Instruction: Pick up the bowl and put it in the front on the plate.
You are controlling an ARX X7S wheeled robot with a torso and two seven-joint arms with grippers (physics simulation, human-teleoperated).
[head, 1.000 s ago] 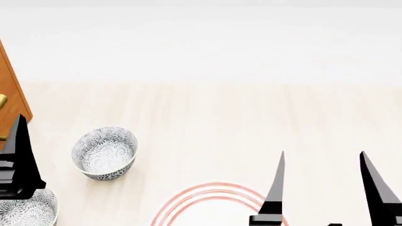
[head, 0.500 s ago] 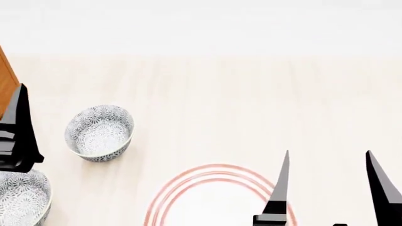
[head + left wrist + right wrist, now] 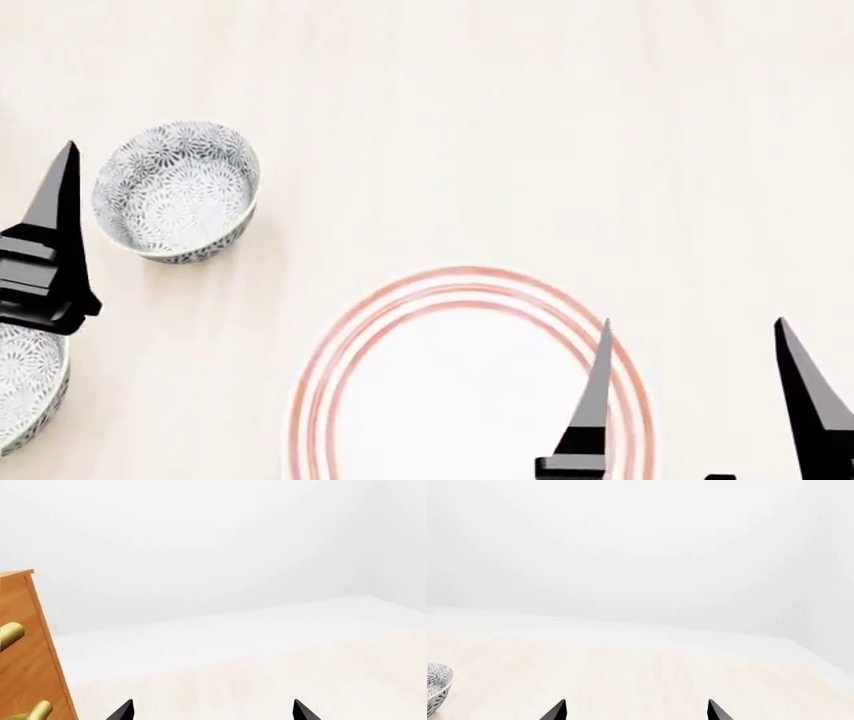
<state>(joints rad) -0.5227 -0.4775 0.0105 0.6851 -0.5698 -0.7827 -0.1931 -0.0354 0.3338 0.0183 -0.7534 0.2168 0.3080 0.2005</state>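
One patterned grey-blue bowl [image 3: 178, 190] stands upright on the pale table at the left, and the rim of a second one [image 3: 20, 385] shows at the lower left edge. The plate [image 3: 400, 330], white with thin red rings, lies at the front centre. My left gripper [image 3: 212, 712] is open and empty; one of its fingers [image 3: 54, 235] rises between the two bowls, left of the upper one. My right gripper [image 3: 694, 395] is open and empty, its left finger over the plate's right rim. A bowl's edge [image 3: 437, 687] shows in the right wrist view.
A wooden drawer cabinet [image 3: 30, 645] with brass knobs [image 3: 10, 634] stands at the table's left side, seen only in the left wrist view. Pale wooden tabletop [image 3: 534, 130] stretches beyond the plate, ending at a white wall.
The head view has tilted down: bowls and plate have slid up the picture, more of the plate shows, and the cabinet has left it. Both grippers stay open.
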